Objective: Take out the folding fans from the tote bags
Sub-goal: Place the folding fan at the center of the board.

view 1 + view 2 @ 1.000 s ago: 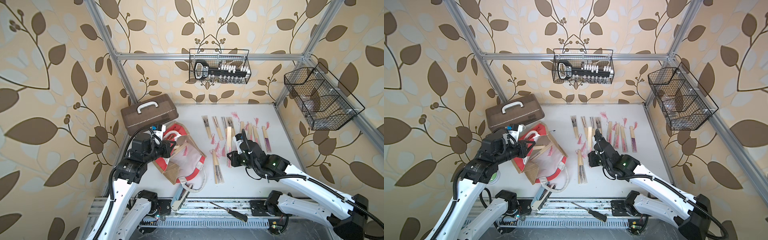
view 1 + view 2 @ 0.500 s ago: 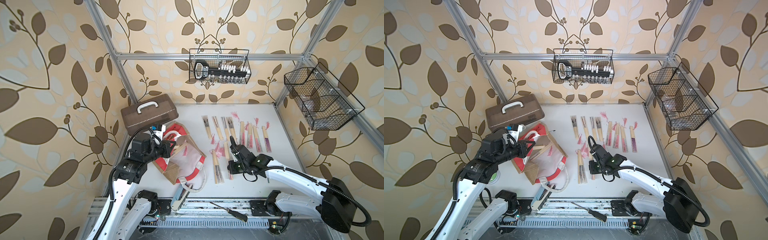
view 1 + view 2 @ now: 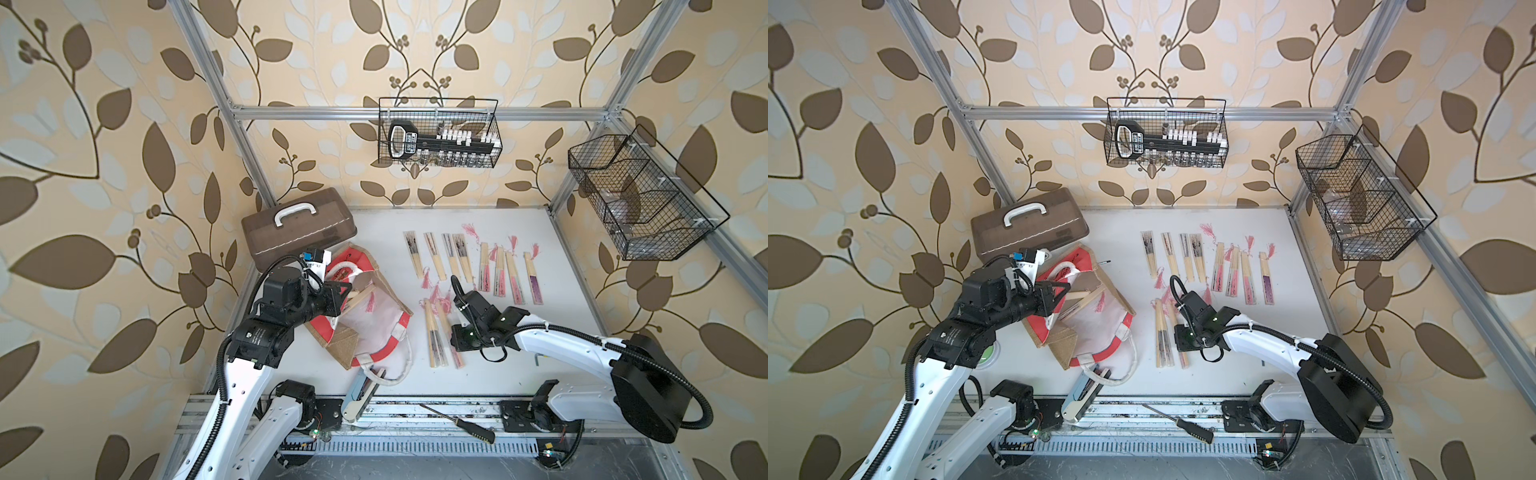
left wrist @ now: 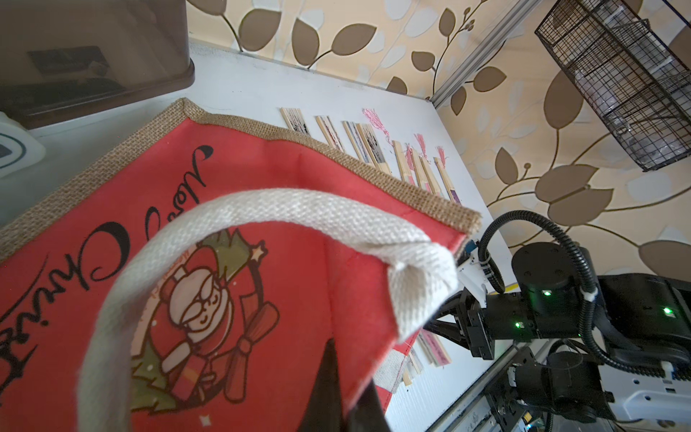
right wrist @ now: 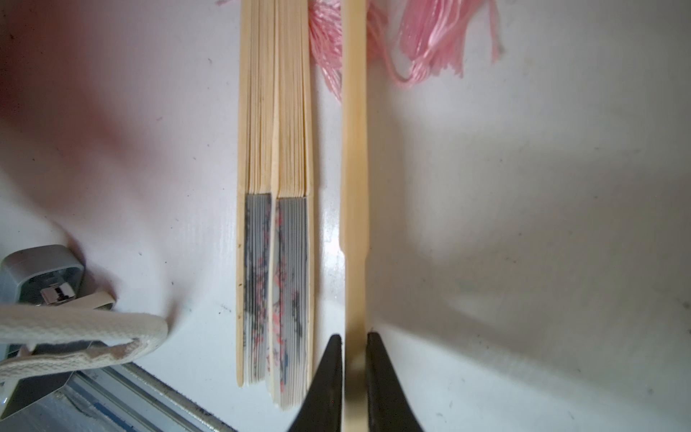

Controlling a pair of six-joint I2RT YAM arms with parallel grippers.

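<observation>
Left hand (image 4: pixel 347 385): its fingers are together on the red printed panel of the tote bag (image 3: pixel 345 345), at the rim beside a white handle (image 4: pixel 261 209).
Right hand (image 5: pixel 355 348): low over the worktop (image 3: pixel 498 382), its two black fingers pressed against either side of one fan. This held fan (image 5: pixel 354 168) lies flat with its pink tassel at the far end.
Tote bag: on the left part of the worktop, just in front of the brown case (image 3: pixel 299 232). Its mouth is open and the whitish lining shows in both top views.
Fan in the bag (image 3: pixel 357 297): a pale bamboo stick with a pink tassel, lying across the open mouth close to the left hand.
Folding fans (image 3: pixel 434 255): eight lie in a rough row toward the back of the worktop. Four have dark print on the left, and four with pink or purple paper are on the right.
Near group: two fans (image 5: pixel 276 187) lie side by side and touching, just beside the held fan.
Loose handle (image 5: pixel 74 329): draped over the light-blue tool (image 3: pixel 357 397) at the front edge.
Screwdriver (image 3: pixel 461 424): on the front rail, well apart from the fans.
Wire baskets (image 3: pixel 440 133): one on the back wall, one on the right wall (image 3: pixel 640 199).
</observation>
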